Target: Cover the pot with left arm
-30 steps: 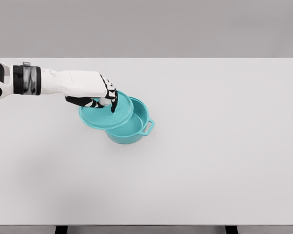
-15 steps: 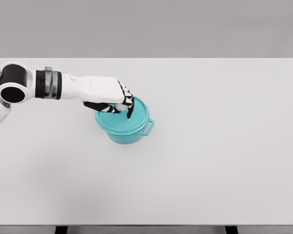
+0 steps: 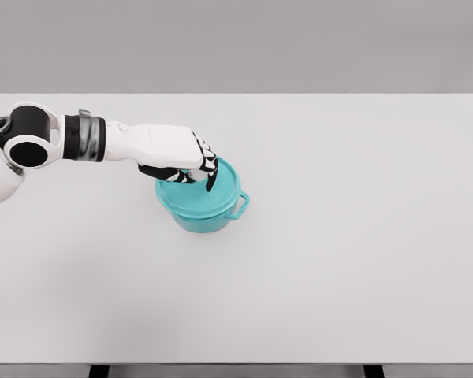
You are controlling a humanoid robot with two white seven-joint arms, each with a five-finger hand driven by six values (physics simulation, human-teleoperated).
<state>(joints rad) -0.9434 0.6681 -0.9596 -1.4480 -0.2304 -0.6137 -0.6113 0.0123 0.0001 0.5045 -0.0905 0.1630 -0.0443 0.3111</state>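
— Where is the lid relative to the pot?

— Directly on top, seemingly level on the rim; the pot stands left of centre on the white worktop. The left hand sits above the lid's middle, fingers curled onto its knob, gripping it.

— So what's next?

— Probably just letting go and lifting straight up.

— Counts?

— One pot, one lid, one hand in view.

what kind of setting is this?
Likely a bare simulated test bench, not a kitchen: a plain white table, a blank grey backdrop, and only a teal pot with its lid held by the left hand.
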